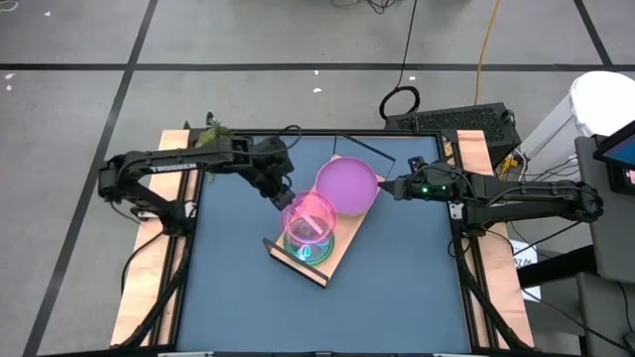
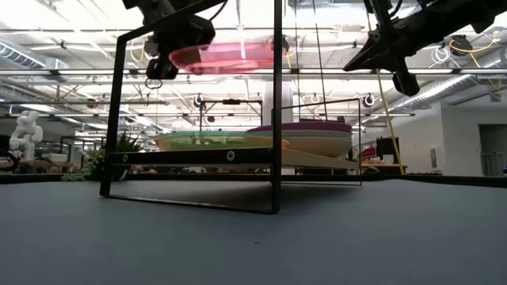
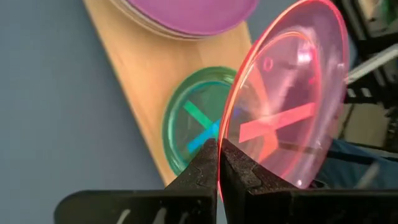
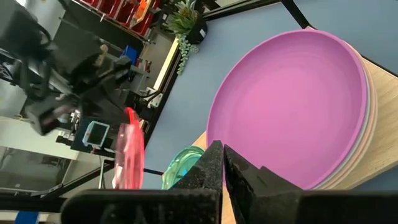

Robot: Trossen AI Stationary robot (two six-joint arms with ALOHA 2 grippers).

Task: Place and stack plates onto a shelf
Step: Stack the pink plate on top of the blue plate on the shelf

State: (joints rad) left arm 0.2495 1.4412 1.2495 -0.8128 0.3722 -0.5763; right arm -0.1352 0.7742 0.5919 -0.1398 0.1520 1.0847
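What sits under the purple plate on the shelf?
Under the purple plate, only pale edges of stacked larger plates show; their faces and exact count are covered. The shelf lies below.

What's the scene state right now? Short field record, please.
left hand: shut on pink plate, held above the small stack
right hand: shut, empty, raised beside the large stack
small stack: green plate on top, on the shelf
large stack: purple plate on top, at the shelf's other end
table: no plates off the shelf
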